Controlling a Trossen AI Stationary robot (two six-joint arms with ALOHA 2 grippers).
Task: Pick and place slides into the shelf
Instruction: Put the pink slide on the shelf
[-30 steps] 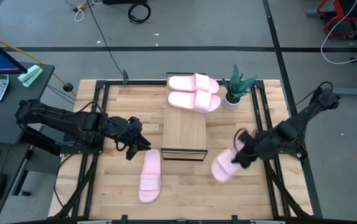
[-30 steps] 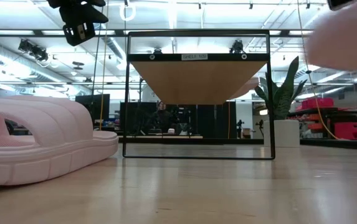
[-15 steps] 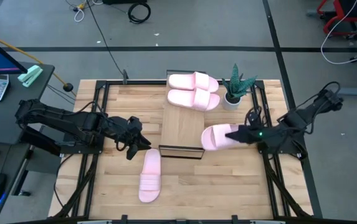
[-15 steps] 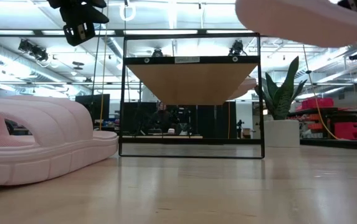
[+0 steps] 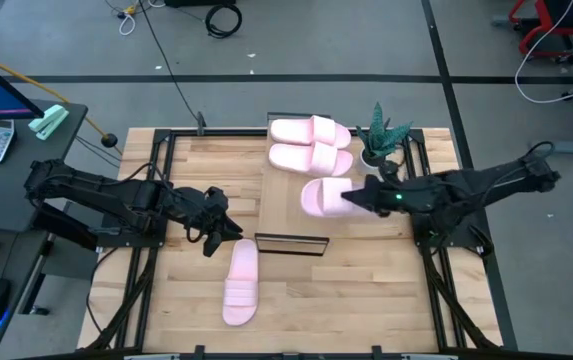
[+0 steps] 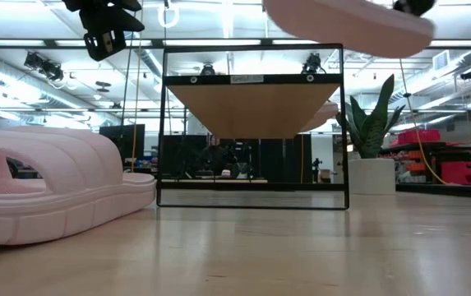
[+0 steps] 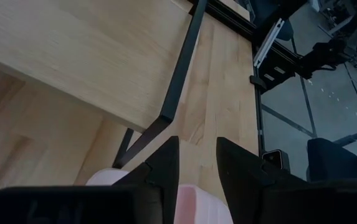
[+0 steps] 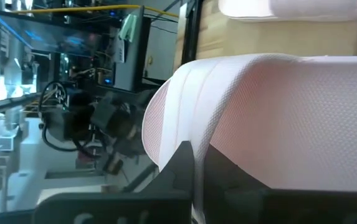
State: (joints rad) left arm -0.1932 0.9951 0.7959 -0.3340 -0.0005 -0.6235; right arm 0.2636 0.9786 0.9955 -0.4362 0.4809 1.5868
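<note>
One slide point(image 5: 324, 197) held in the air over the shelf point(image 5: 296, 210), clamped in the right pincer point(image 5: 358, 197), fingers shut tight on its edge; seen in the low view point(image 6: 338, 20) hanging above the board. Two more slides side by side at the shelf's far end point(image 5: 311, 133) point(image 5: 311, 161), just beside a potted plant point(image 5: 379, 140). Fourth slide point(image 5: 240, 282) flat on the tabletop point(image 5: 366, 290), near the shelf's near end. Left pincer point(image 5: 228, 229) poised above the tabletop just off that slide's far end, fingers point(image 7: 166, 165) partly apart, gripping nothing.
</note>
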